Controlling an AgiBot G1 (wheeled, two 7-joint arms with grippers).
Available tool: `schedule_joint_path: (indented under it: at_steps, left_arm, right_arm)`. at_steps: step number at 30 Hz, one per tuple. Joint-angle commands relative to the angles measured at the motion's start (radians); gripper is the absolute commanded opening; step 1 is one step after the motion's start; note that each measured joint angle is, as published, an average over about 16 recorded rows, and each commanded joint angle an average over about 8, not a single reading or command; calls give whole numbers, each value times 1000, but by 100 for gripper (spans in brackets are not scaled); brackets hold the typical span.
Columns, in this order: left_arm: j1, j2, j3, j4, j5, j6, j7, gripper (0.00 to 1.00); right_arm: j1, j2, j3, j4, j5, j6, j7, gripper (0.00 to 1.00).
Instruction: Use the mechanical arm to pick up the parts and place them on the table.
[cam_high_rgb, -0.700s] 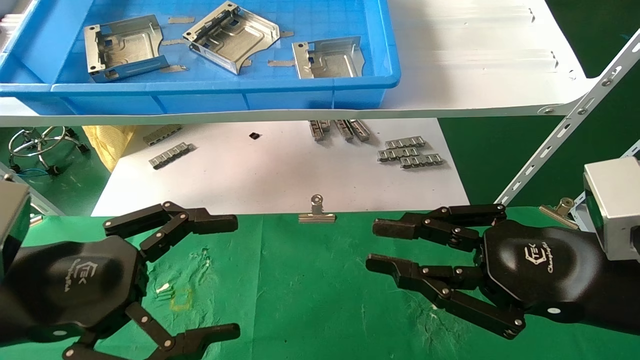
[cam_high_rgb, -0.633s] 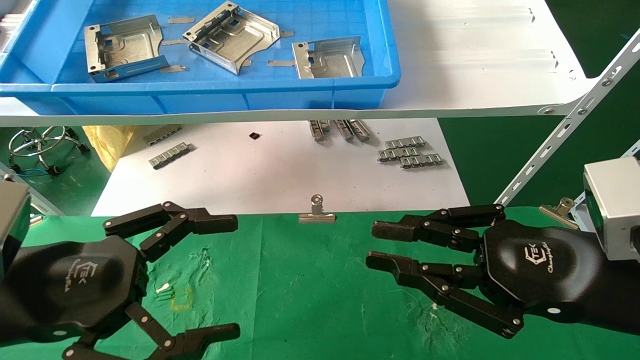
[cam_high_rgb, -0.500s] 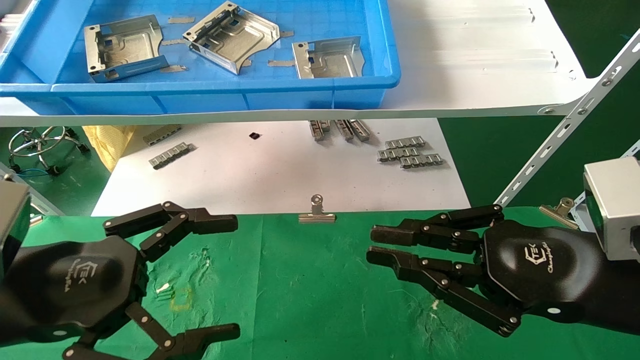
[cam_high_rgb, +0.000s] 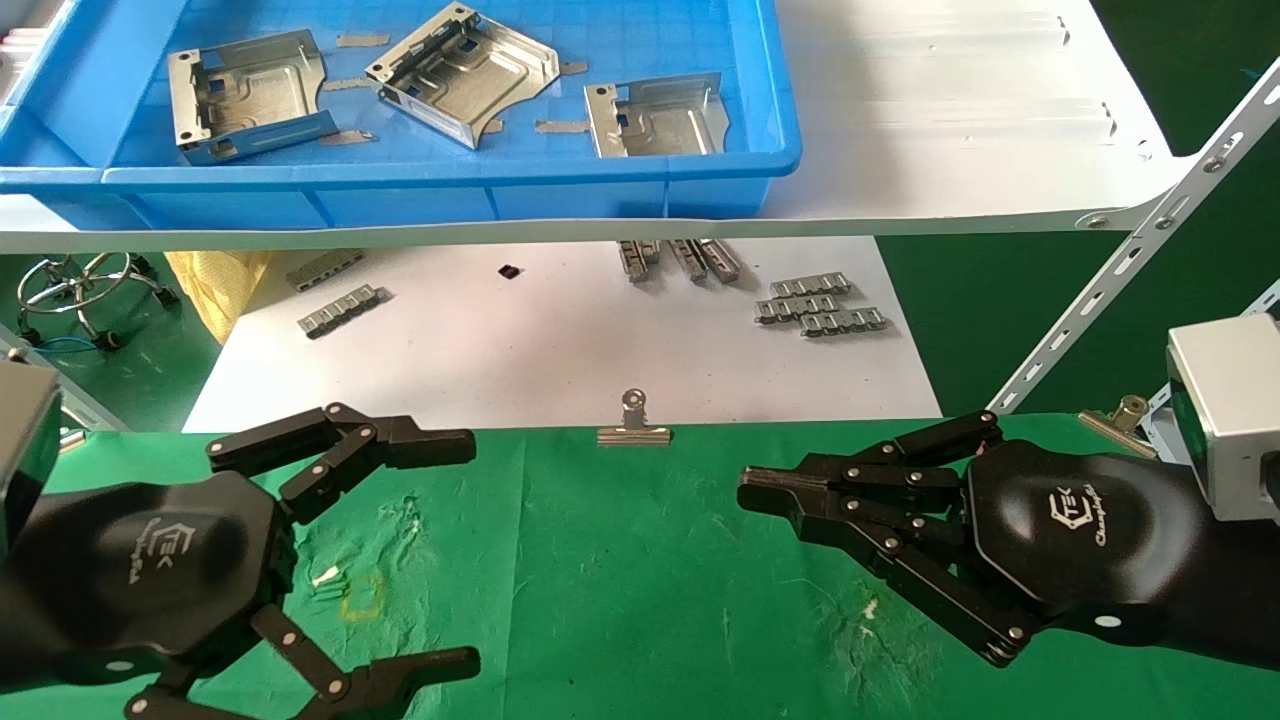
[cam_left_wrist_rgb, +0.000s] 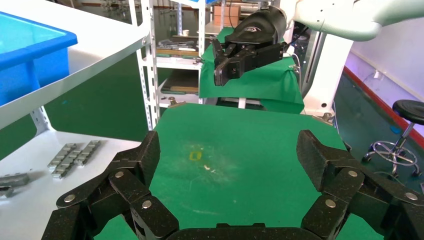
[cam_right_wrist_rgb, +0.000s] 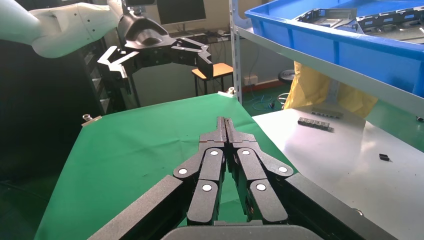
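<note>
The right end effector hovers well above the right part of the green counter, its fingers drawn together tip to tip and holding nothing. The left end effector hangs over the near left of the counter with its fingers spread wide and nothing between them. All three parts lie in the blue bin on the white shelf at the far side, well apart from both hands: a left part, a middle part lying at an angle, and a right part near the bin's right end. None has reached the counter, so the task looks to be at its start, with a reach to the bin as the likely step in hand. The right part seems the nearest target for the right hand. To do it well, the fingers would need to spread before going down over the bin's rim, then close across a bent-up side wall rather than the flat ribbed face, which gives little purchase. The thin metal may slide on the bin floor, so a straight descent and a firm pinch matter. The grey strips and the binder clip on the lower white board are not wanted.
</note>
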Motion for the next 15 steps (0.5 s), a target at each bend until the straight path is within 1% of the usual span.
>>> schedule_joint_path:
  at_steps: [1, 6, 9, 12, 15]
  left_arm:
    - [0, 0, 0, 0, 0, 0, 0, 100]
    - [-3, 0, 0, -1, 3, 0, 3, 100]
    - [-27, 6, 2, 2, 16, -6, 3, 100]
    - [-98, 23, 13, 21, 53, -21, -14, 100]
    - [-226, 62, 39, 75, 122, -48, -50, 100]
  right_arm:
    - [0, 0, 0, 0, 0, 0, 0, 0]
    - [0, 0, 0, 0, 0, 0, 0, 0]
    - [0, 0, 0, 0, 0, 0, 0, 0]
    - [0, 0, 0, 0, 0, 0, 0, 0]
    - [0, 0, 0, 0, 0, 0, 0, 0]
